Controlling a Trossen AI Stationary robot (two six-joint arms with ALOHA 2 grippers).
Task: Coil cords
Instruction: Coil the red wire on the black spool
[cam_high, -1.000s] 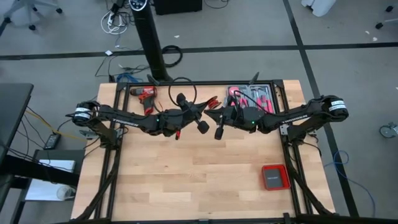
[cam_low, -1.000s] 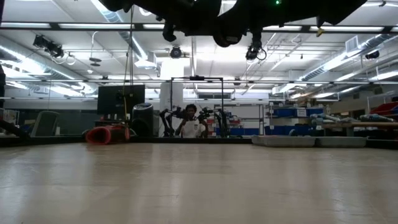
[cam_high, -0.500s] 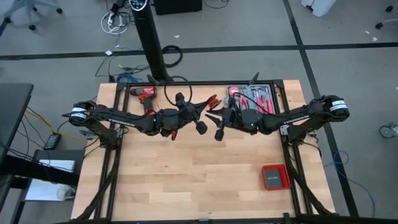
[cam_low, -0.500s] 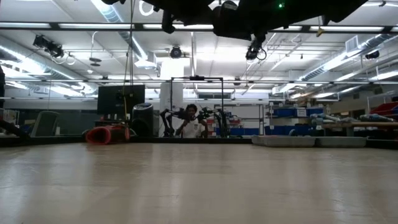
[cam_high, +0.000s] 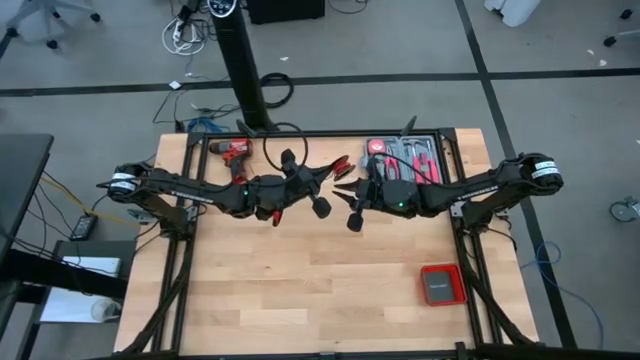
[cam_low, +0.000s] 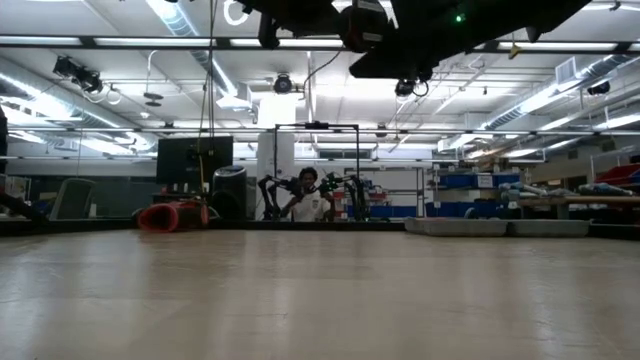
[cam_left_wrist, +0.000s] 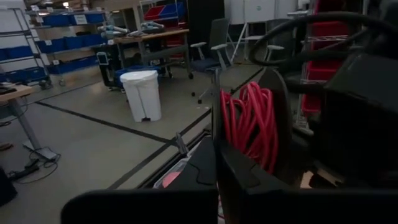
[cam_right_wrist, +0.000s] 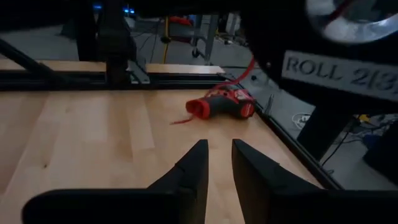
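Wooden surface carries a drill at the far left, a tool tray at the far right and a red box near the right front. Above its far middle the 2 arms meet. Left claw is pressed together on the red cord, coiled just beside its fingers. Right claw stands spread with a narrow gap, pinching nothing.

The wooden table carries a red-and-black drill, a tool tray — hand tools inside — and a red box.
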